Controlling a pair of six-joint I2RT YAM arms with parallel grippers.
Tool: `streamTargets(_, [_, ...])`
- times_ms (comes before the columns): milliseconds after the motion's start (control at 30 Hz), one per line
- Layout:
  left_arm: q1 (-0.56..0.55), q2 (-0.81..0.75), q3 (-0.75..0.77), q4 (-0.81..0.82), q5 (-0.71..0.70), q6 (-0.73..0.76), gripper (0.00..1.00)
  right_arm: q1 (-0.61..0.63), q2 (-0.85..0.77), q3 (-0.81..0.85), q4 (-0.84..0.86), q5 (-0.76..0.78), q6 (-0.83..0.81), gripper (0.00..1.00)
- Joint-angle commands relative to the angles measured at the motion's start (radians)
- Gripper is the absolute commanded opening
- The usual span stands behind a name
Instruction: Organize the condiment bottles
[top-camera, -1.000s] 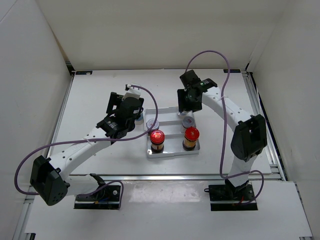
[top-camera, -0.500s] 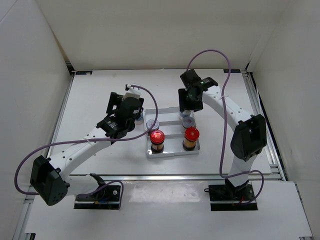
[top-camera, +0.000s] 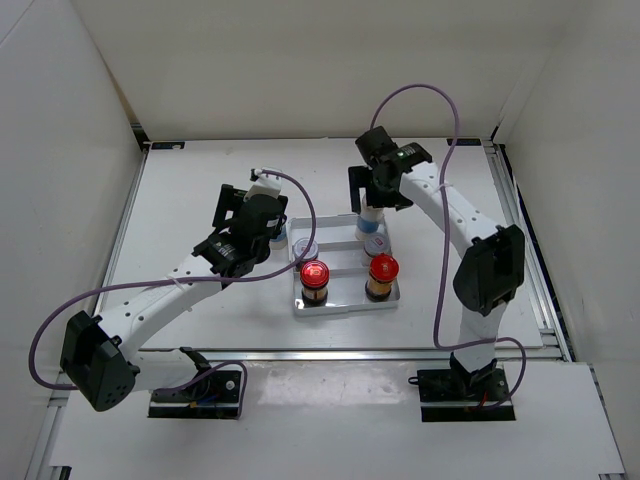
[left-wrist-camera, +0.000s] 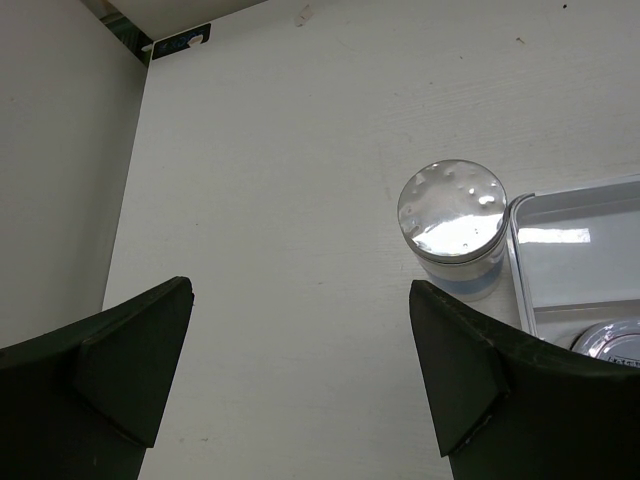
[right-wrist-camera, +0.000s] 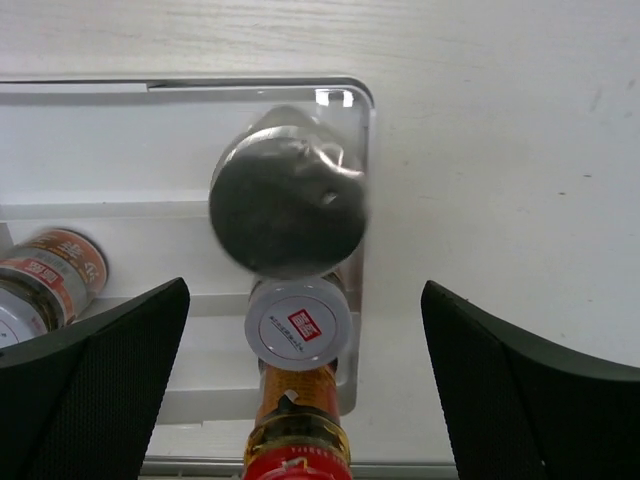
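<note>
**Views.** The top camera shows the white stepped tray (top-camera: 346, 300) mid-tabletop (top-camera: 200, 190). The red-capped bottles (top-camera: 314, 275) (top-camera: 382, 268) stand on its near step and the white-lidded jars (top-camera: 305, 247) (top-camera: 376, 245) on the step behind.

Only the left wrist camera shows the loose silver-capped bottle (left-wrist-camera: 452, 215) plainly. It stands upright on the tabletop, outside the tray and just beside its rear corner. From above, the left arm largely hides it.

The right wrist camera shows the stowed silver-capped bottle (right-wrist-camera: 288, 205) standing inside the tray's rear corner, in line with a white-lidded jar and a red-capped bottle. Its cap is blurred. Whether it is fully upright cannot be told.

**Arms.** The left arm reaches diagonally from its base at the near left. The left tool (left-wrist-camera: 300, 290) points mostly forward over bare tabletop beside the tray, jaws spread wide and holding nothing. The loose bottle lies ahead of them, untouched.

The right arm folds at an elbow on the right side, its forearm running back over the tray. The right tool (top-camera: 373, 199) hangs above the stowed bottle with jaws fully apart, clear of the cap.
</note>
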Motion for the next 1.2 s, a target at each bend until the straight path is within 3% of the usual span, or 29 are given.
streamTargets(0, [0.002,-0.008,0.015,0.025,-0.015,0.001,1.0,0.005,-0.098,0.107,-0.093,0.126,-0.02,1.0])
streamTargets(100, [0.002,0.01,0.015,0.013,0.02,-0.037,1.0,0.005,-0.203,0.095,-0.14,0.159,-0.021,1.0])
streamTargets(300, [0.158,0.03,0.191,-0.242,0.354,-0.25,1.0,0.005,-0.596,-0.286,-0.131,0.215,-0.01,1.0])
streamTargets(400, [0.195,0.069,0.288,-0.256,0.512,-0.289,1.0,-0.004,-0.76,-0.491,-0.071,0.231,0.012,1.0])
streamTargets(500, [0.195,0.128,0.352,-0.265,0.549,-0.289,1.0,-0.004,-0.851,-0.603,-0.045,0.231,0.064,1.0])
streamTargets(767, [0.195,0.313,0.471,-0.308,0.657,-0.31,1.0,-0.004,-0.954,-0.752,-0.054,0.248,0.167,1.0])
streamTargets(1167, [0.206,0.394,0.481,-0.336,0.563,-0.381,1.0,-0.004,-0.952,-0.77,-0.011,0.206,0.142,1.0])
